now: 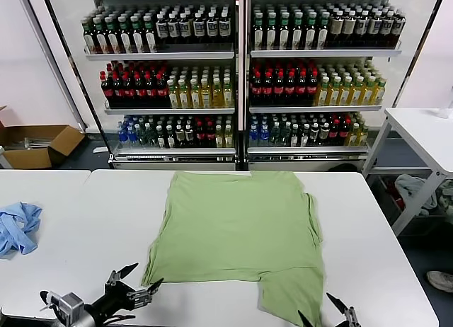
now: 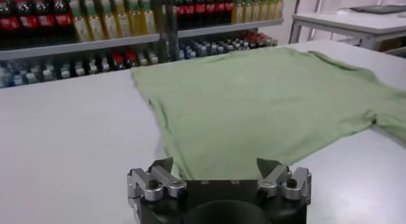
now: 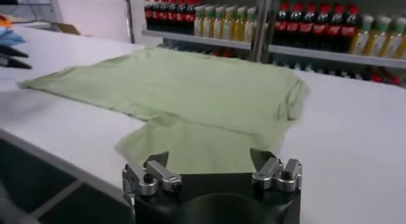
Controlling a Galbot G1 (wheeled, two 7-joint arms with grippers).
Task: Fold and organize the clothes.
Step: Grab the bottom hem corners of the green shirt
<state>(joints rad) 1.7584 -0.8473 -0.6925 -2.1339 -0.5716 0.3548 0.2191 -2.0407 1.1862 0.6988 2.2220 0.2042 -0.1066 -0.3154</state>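
One shirt lying flat, front hidden.

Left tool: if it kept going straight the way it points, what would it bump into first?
Probably the green shirt: the open left tool faces its near edge across bare table. Whether it is low enough to catch the cloth is unclear.

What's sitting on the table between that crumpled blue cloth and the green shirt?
Nothing: in the head view, only bare white table lies between the blue cloth and the green shirt.
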